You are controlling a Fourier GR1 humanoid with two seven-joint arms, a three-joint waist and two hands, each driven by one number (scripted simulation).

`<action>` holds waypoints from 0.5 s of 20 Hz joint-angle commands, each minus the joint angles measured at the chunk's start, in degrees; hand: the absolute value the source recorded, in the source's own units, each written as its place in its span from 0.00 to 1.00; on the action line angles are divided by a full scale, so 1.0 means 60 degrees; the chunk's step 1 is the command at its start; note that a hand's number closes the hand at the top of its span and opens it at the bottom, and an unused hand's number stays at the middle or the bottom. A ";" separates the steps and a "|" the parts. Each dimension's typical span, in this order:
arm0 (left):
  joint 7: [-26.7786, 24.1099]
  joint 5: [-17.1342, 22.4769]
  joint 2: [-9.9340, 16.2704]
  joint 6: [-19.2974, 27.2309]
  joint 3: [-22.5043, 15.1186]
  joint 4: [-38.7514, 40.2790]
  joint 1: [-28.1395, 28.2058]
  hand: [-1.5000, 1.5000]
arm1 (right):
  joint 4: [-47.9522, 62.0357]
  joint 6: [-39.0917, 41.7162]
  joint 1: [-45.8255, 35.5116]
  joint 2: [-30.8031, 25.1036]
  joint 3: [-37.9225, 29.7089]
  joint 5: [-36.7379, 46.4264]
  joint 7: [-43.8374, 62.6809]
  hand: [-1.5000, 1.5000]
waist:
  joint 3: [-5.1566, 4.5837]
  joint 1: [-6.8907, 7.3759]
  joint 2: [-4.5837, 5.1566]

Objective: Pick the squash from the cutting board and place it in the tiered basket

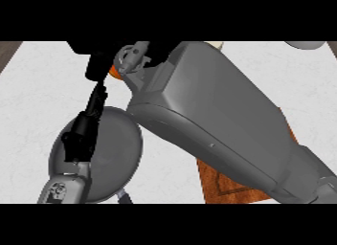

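Note:
My right forearm fills the middle of the head view, running from the lower right to the top. Its black hand is at the upper left, curled over a small orange patch that is the squash; most of the squash is hidden. Below the hand lies the grey round frying pan. My left hand shows edge-on in front of the pan's left side, fingers straight and pointing up. The wooden cutting board peeks out under the right forearm at the lower right.
The counter top is white marble with a dark wood strip at each upper corner. A white rounded object sits at the top right edge. A pale cream object shows just behind the forearm at the top.

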 commanded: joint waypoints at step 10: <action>0.0086 -0.0161 -0.0137 0.0274 0.0007 -0.0020 -0.0115 0.50 | 0.3785 -0.0868 -0.1571 0.0155 -0.0905 0.1154 0.0024 1.00 | 0.0013 -0.0166 0.0057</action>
